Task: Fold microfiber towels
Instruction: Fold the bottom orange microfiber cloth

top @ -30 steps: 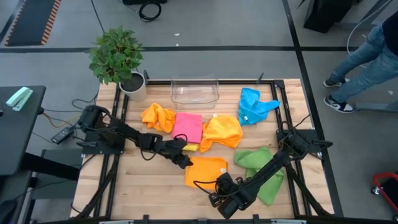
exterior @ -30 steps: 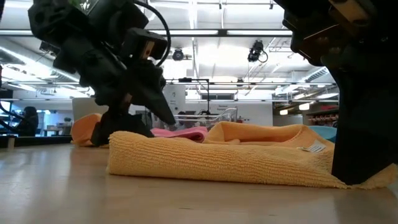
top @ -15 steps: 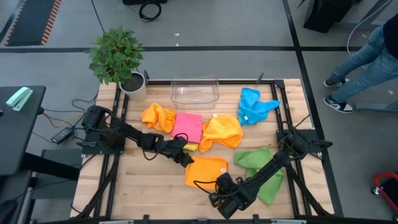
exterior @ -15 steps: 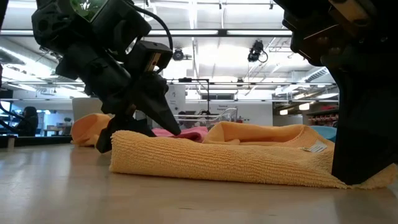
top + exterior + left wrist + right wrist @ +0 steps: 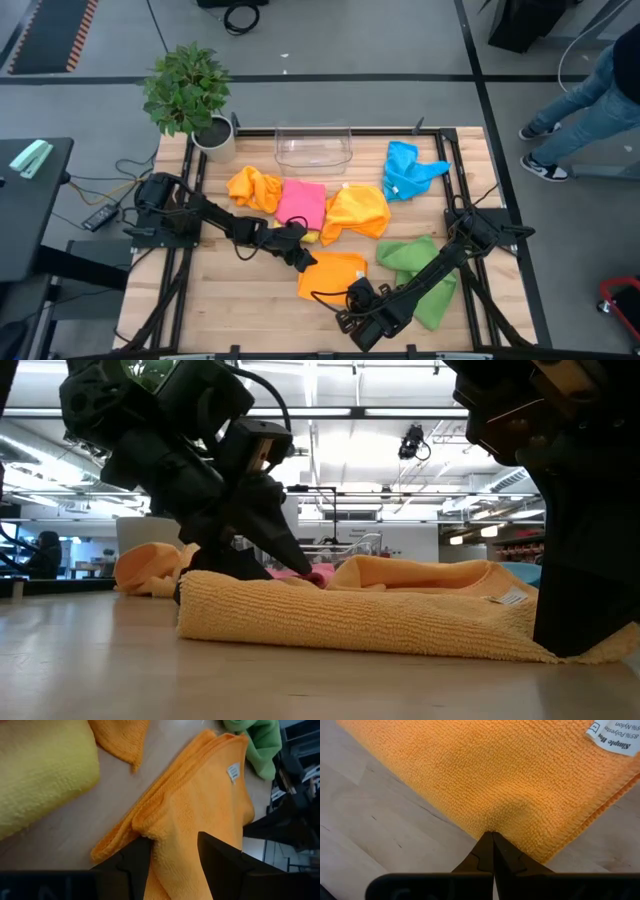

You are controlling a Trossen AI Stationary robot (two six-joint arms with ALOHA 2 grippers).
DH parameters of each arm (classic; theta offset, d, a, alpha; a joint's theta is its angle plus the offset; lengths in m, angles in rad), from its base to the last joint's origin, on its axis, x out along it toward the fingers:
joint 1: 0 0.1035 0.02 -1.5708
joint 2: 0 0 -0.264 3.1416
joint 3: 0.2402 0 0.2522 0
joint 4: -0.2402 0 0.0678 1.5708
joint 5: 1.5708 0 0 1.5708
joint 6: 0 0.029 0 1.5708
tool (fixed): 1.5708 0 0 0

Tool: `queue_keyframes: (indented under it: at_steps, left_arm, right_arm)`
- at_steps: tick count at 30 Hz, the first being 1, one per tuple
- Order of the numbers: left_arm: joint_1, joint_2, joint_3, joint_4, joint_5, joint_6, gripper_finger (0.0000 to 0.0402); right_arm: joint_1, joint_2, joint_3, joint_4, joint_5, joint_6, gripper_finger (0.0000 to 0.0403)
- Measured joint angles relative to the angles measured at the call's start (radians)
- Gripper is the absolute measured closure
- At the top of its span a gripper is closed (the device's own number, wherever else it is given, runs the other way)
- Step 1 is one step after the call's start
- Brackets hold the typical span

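Nearest the front edge of the table, the right gripper (image 5: 352, 296) has its fingers pressed together, pinching the near edge of the folded orange towel (image 5: 333, 275); the right wrist view shows the tips meeting on the cloth's hem, with a white care label (image 5: 610, 735) (seen from overhead too) at a far corner. The low view gives only the towel's thick layered side (image 5: 360, 615) lying flat on the wooden table (image 5: 150, 670).

At the towel's opposite, left corner, the left gripper (image 5: 300, 256) has its fingers partly apart, straddling the folded edge; its wrist view shows a corner of cloth between the two dark fingers (image 5: 220, 865), though whether they actually grip it I cannot tell.

Beyond lie a green towel (image 5: 420, 270), a yellow towel (image 5: 40, 770) mostly hidden from above, a pink towel (image 5: 302, 203), a second orange towel (image 5: 358, 212), a crumpled orange cloth (image 5: 253, 187) and a blue towel (image 5: 408, 170). Farthest back stand a clear plastic bin (image 5: 313, 148) and a potted plant (image 5: 190, 95).
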Motion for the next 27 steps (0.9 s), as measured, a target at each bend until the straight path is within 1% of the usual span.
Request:
queue_keyframes:
  at_steps: [3, 5, 7, 11, 12, 19, 22, 27]
  left_arm:
    - [0.0, -0.003, 0.0, -0.001, 0.005, 0.007, 0.0237]
    - [0.001, -0.004, -0.001, -0.004, 0.009, 0.017, 0.0254]
    - [0.002, -0.004, -0.001, -0.004, 0.011, 0.029, 0.0286]
    - [0.0, -0.004, -0.001, -0.004, 0.011, 0.05, 0.0381]
    - [-0.002, -0.007, -0.002, -0.006, 0.011, 0.058, 0.0388]
    - [-0.01, -0.095, -0.002, -0.04, -0.003, 0.107, 0.0394]
    - [-0.022, -0.118, -0.002, -0.099, -0.016, 0.107, 0.0395]
    - [-0.068, -0.12, -0.002, -0.195, -0.061, 0.115, 0.0395]
  right_arm:
    - [0.0, 0.0, 0.0, 0.001, 0.0, 0.0, 0.04]
    - [0.0, 0.0, 0.0, 0.001, 0.0, 0.001, 0.04]
    - [0.0, 0.0, 0.0, 0.001, -0.001, 0.001, 0.04]
    - [0.0, 0.0, 0.0, 0.001, 0.0, 0.002, 0.0399]
    - [0.0, 0.0, 0.0, 0.001, -0.001, 0.003, 0.0399]
    - [0.0, 0.0, 0.0, 0.001, -0.001, 0.007, 0.0399]
    - [0.0, 0.0, 0.0, 0.001, -0.001, 0.007, 0.0399]
    - [-0.001, 0.004, 0.023, -0.019, -0.008, -0.018, 0.0399]
